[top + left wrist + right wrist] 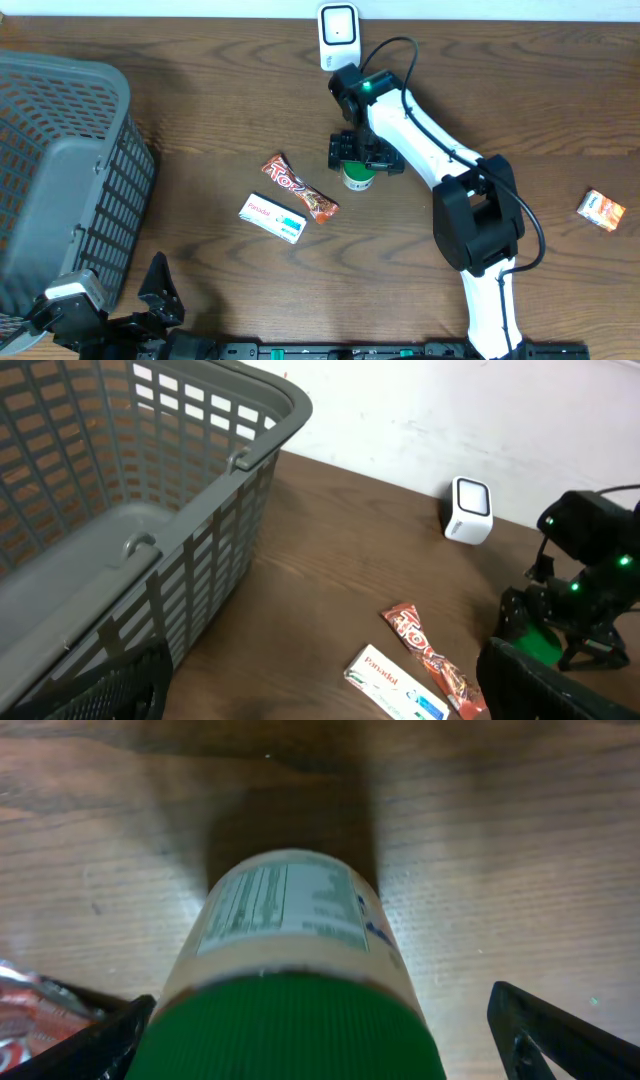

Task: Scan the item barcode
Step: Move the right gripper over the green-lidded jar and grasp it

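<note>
Wood tbl (220, 110) | 1 bottle (285, 920) (green cap (290, 1030)) | 1 scanner (338, 30) | 1 basket (122, 200)

The bottle (285, 910) has a green ribbed cap (290, 1030), the basket (125, 200) is grey lattice, the scanner (338, 35) white.

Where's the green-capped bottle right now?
In the overhead view the bottle stands near centre, inside the open right tool, just right of the red snack bar.
</note>
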{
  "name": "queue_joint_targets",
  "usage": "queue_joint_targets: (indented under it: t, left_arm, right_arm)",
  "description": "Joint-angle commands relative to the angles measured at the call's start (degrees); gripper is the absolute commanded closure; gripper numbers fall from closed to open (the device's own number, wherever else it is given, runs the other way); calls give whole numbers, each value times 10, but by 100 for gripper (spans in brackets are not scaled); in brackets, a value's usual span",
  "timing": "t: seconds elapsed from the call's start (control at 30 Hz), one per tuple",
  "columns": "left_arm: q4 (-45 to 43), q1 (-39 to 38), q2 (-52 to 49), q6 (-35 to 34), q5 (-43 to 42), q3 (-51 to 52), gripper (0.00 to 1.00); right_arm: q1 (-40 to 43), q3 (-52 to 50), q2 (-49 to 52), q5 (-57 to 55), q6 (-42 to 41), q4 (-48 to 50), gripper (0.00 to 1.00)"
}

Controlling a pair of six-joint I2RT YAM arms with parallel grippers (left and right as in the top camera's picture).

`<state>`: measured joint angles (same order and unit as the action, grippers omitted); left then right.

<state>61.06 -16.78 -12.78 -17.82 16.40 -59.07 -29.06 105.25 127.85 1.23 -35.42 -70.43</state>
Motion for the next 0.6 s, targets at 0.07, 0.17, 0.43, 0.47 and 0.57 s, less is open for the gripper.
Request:
queue_joint_targets:
  t: [0.07, 0.17, 0.43, 0.47, 0.57]
  left_arm:
    - [-2, 0, 0, -1, -3, 0, 2]
    - [-2, 0, 0, -1, -3, 0, 3]
    - [-2, 0, 0, -1, -3, 0, 3]
    - [-2, 0, 0, -1, -3, 0, 3]
    - [-2, 0, 0, -1, -3, 0, 3]
  right_arm:
    - [-9, -32, -8, -12, -7, 35, 1]
    - [-9, -49, -8, -11, -8, 55, 1]
    - [-10, -85, -8, -9, -8, 97, 1]
    - [-10, -85, -8, -9, -8, 99, 2]
    - [-10, -85, -8, -9, -8, 101, 17]
